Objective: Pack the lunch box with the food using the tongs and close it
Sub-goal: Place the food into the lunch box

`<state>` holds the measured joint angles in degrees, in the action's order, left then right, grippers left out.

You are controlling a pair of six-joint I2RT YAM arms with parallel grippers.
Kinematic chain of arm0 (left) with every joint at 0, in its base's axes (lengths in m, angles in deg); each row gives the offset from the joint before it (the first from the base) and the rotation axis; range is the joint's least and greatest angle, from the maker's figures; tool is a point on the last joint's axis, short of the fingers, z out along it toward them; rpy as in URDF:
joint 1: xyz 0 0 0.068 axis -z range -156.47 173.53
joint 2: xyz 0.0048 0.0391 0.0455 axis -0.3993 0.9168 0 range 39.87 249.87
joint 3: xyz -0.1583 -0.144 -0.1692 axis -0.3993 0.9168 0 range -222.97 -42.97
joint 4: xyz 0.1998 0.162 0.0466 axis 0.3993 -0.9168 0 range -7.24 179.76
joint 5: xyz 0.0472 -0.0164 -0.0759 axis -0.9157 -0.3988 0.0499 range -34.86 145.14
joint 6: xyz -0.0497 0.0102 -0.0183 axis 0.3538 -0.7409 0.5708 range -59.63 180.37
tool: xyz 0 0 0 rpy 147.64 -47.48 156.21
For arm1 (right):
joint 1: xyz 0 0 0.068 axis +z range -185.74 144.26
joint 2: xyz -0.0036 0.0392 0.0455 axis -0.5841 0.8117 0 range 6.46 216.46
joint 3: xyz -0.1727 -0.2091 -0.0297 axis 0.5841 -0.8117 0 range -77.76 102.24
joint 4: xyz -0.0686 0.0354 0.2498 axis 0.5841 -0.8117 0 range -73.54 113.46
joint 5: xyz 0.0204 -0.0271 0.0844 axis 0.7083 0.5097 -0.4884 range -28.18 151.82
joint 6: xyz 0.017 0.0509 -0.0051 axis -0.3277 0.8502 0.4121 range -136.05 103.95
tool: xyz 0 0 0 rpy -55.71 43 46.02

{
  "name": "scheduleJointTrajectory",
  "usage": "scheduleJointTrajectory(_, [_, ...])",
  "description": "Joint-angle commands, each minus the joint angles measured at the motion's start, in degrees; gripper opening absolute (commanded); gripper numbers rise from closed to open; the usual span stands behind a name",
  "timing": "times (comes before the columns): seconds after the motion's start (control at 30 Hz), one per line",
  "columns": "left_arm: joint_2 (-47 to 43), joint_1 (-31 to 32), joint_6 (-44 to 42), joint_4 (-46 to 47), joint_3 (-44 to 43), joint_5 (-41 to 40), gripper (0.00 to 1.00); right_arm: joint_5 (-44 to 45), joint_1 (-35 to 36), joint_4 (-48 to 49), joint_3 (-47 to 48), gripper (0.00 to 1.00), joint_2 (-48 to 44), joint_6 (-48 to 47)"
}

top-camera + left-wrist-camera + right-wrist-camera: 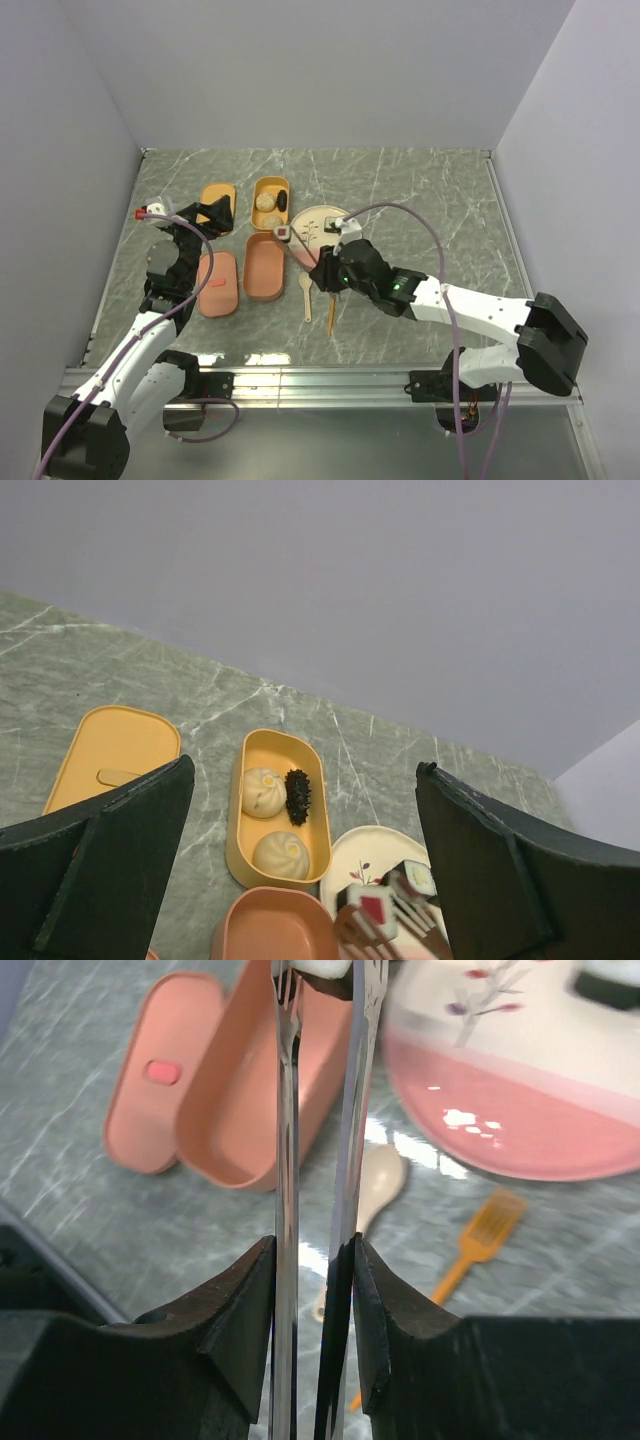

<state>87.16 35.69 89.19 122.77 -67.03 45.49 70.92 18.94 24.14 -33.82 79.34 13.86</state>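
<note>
My right gripper [322, 272] [312, 1260] is shut on the grey metal tongs [285, 1160]. Their tips pinch a white sushi roll with a red centre [285, 235] [372, 908] just above the far rim of the pink lunch box tray [264, 267], beside the plate. A second roll [415, 878] lies on the cream-and-pink plate [320, 225]. The yellow lunch box tray [238, 820] holds two beige balls [264, 791] [282, 853] and a dark brown piece [297, 796]. Nothing sits between the fingers of my open left gripper [215, 212], which hovers by the yellow lid [217, 195].
A pink lid [217, 284] lies left of the pink tray. A beige spoon [306, 297] and an orange fork [330, 312] lie on the marble table in front of the plate. Grey walls close in the back and both sides.
</note>
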Motion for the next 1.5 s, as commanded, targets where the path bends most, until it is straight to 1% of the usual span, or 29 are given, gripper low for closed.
scheduleJointTrajectory(0.0, [-0.4,-0.3,0.5,1.4,-0.1,0.8,0.99,-4.0,1.8,6.5,3.7,0.27,2.4,-1.5])
scheduleJointTrajectory(0.23, [-0.4,-0.4,0.5,1.6,0.0,0.8,1.00,-5.4,3.6,6.7,6.1,0.27,6.2,-1.9])
scheduleJointTrajectory(0.6, [-0.4,-0.5,0.5,1.6,0.0,0.9,0.99,-2.6,3.8,3.6,9.2,0.27,11.5,-2.8])
scheduleJointTrajectory(0.8, [-0.3,-0.6,0.5,1.7,0.0,0.9,0.99,0.4,3.7,1.9,9.3,0.28,11.1,-2.7])
scheduleJointTrajectory(1.0, [-0.2,-0.6,0.5,1.7,0.0,1.1,1.00,1.2,3.6,0.6,9.6,0.29,11.3,-2.7])
scheduleJointTrajectory(1.2, [-0.3,-0.6,0.6,1.7,0.1,0.9,0.99,2.4,3.6,-0.4,10.4,0.34,12.1,-2.2])
scheduleJointTrajectory(1.3, [-0.4,-0.7,0.5,1.7,0.0,1.0,0.99,2.8,3.6,-0.1,9.9,0.41,11.1,-2.3])
scheduleJointTrajectory(1.47, [-0.3,-0.7,0.6,1.7,0.1,0.9,0.99,2.8,3.6,0.7,9.1,0.48,9.6,-2.8])
